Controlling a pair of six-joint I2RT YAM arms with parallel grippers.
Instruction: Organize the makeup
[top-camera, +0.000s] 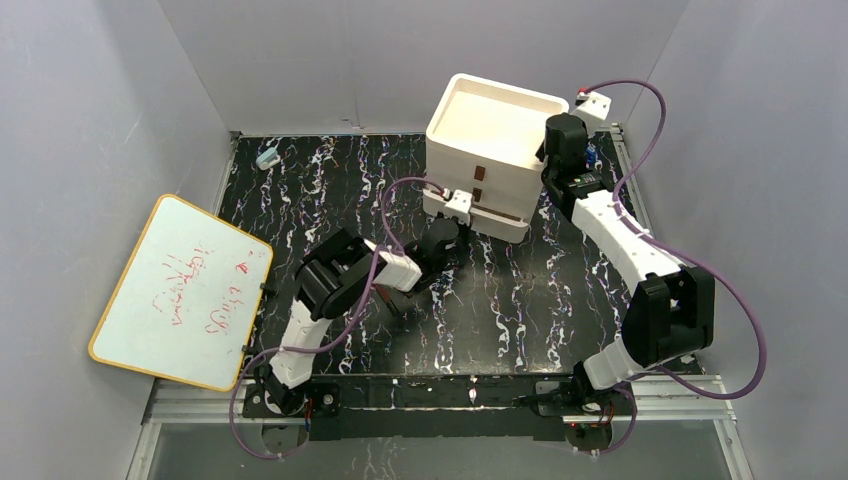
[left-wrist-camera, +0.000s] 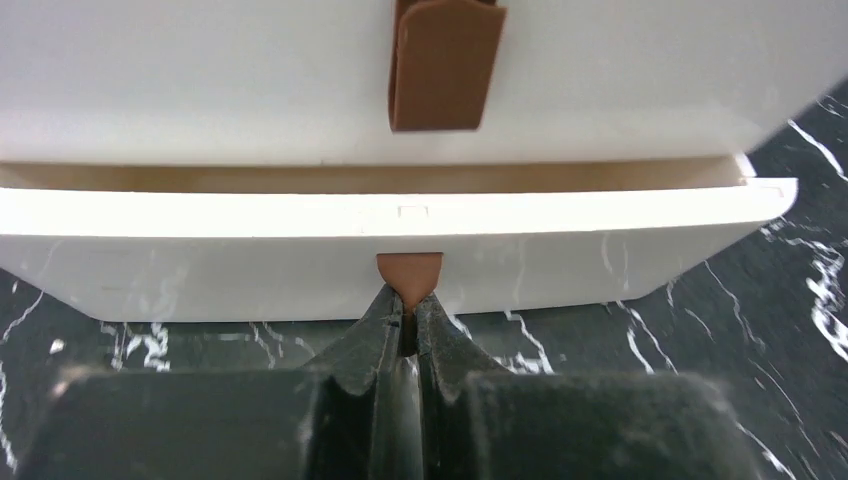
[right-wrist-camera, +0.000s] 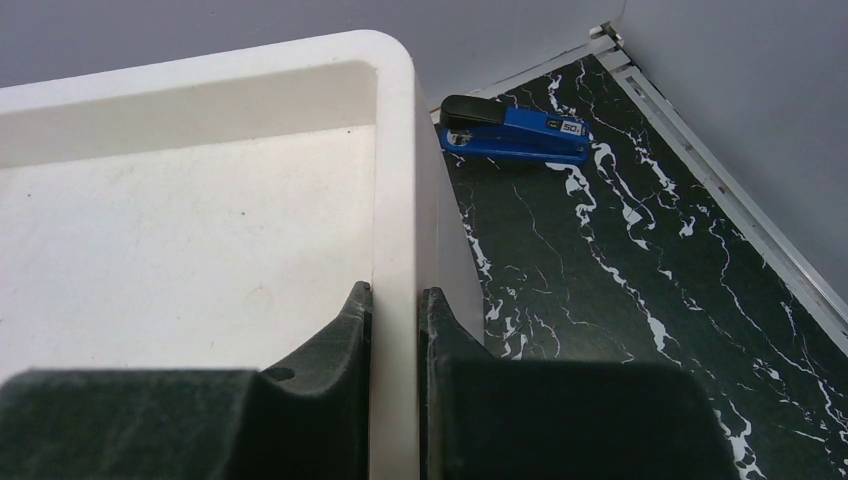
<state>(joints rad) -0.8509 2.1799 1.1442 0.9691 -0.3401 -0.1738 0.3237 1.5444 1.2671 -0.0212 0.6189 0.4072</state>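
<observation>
No makeup shows in any view; I cannot say where it lies, and the inside of the bottom drawer (left-wrist-camera: 400, 212) is too shadowed to check. That drawer stands slightly out from the white box (right-wrist-camera: 396, 150), across the centre of the left wrist view.

The left tool (left-wrist-camera: 404, 325) is clenched on the drawer's brown handle (left-wrist-camera: 408, 270), pinching only its lower tip. The right tool (right-wrist-camera: 396, 300), low centre of the right wrist view, is clenched across the box's top rim wall.

The step in hand, in my judgement, is moving the drawer. I should travel straight along its axis, level and slow, because the shallow pinch could slip. The right tool should brace the box against sliding on the surface (right-wrist-camera: 620, 300). A blue stapler (right-wrist-camera: 520, 130) lies apart from the box, at upper centre.
</observation>
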